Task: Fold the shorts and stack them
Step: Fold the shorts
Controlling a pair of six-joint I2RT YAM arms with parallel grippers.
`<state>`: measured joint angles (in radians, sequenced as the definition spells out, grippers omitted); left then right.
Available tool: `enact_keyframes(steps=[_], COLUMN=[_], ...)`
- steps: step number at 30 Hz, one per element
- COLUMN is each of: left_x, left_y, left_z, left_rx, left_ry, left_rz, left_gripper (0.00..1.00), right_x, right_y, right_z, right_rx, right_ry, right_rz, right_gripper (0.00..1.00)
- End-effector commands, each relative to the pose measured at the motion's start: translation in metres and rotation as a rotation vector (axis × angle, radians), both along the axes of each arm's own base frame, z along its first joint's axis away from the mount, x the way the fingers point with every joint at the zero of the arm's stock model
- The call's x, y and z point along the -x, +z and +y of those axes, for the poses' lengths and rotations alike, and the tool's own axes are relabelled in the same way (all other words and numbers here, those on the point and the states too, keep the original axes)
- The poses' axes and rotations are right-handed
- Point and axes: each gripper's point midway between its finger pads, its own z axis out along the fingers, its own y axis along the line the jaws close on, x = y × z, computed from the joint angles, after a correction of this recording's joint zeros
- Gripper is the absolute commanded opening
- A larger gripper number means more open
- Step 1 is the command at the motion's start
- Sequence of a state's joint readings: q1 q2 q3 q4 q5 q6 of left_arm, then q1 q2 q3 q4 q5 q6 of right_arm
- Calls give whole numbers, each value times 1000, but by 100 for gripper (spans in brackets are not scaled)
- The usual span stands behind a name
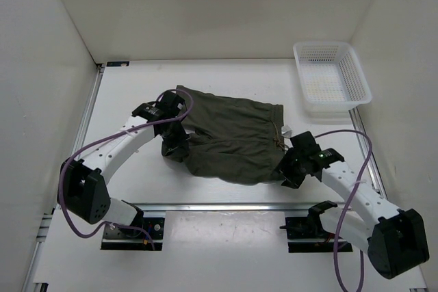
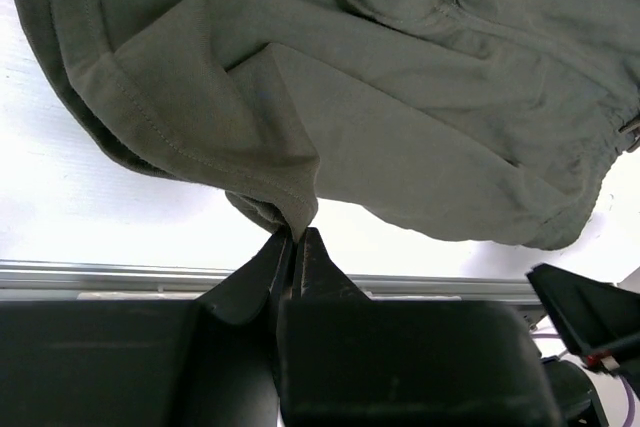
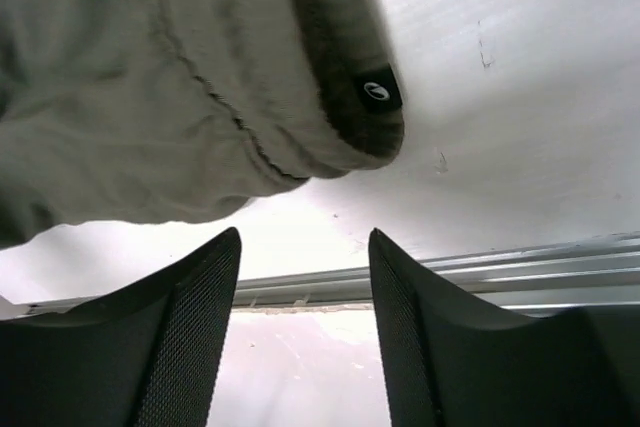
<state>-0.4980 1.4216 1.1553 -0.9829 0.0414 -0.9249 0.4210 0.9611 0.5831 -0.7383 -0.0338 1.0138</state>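
"Where are the shorts?"
"Bunched up in the middle of the white worktop, between the two arms."
"What about the left tool?"
"It pinches a fold at the edge of the shorts."
"And the right tool?"
"Its fingers are apart, holding nothing, just beside the waistband. A white basket sits far right."

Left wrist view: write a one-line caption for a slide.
Left gripper shut on a hem corner of the olive shorts, with the white table behind.
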Motion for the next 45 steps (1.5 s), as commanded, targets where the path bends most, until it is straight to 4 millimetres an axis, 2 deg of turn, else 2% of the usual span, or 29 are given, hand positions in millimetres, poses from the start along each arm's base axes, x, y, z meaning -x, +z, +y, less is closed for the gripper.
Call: enact_keyframes(steps=[1, 2, 3, 4, 9, 11, 22, 24, 25, 30, 37, 45], left_x=[-13, -13, -13, -13, -14, -14, -17, -17, -17, -19, -19, -19], left_y=[15, 15, 15, 15, 15, 15, 15, 12, 12, 13, 12, 10], left_z=[-5, -5, -5, -5, -2, -2, -3, -3, -3, -4, -4, -4], left_rx=[15, 15, 15, 15, 0, 0, 0, -4, -4, -4, -7, -12], left_ry=[3, 3, 3, 3, 10, 10, 10, 10, 10, 10, 1, 1], left_rz=[-66, -66, -66, -66, -74, -74, -74, -66, -66, -66, -68, -60], left_gripper=[10, 10, 10, 10, 10, 10, 10, 10, 10, 10, 10, 10], right_x=[3, 2, -8, -3, -11, -9, -24, -25, -26, -30, -32, -53], right_y=[-11, -17, -19, -30, -39, -48, -35, -33, -31, -26, -25, -31], right_z=[8, 6, 6, 0, -10, -15, -21, -20, -20, -22, -21, -20], right_rx=[-53, -49, -48, -45, -3, 25, 54, 47, 40, 54, 52, 103], right_ry=[-86, -103, -122, -161, -202, -214, -240, -241, -241, -235, -228, -221], right_rz=[61, 57, -13, -11, -61, -61, -151, -162, -172, -200, -211, -229], right_gripper=[56, 56, 56, 55, 50, 50, 47, 49, 53, 56, 56, 56])
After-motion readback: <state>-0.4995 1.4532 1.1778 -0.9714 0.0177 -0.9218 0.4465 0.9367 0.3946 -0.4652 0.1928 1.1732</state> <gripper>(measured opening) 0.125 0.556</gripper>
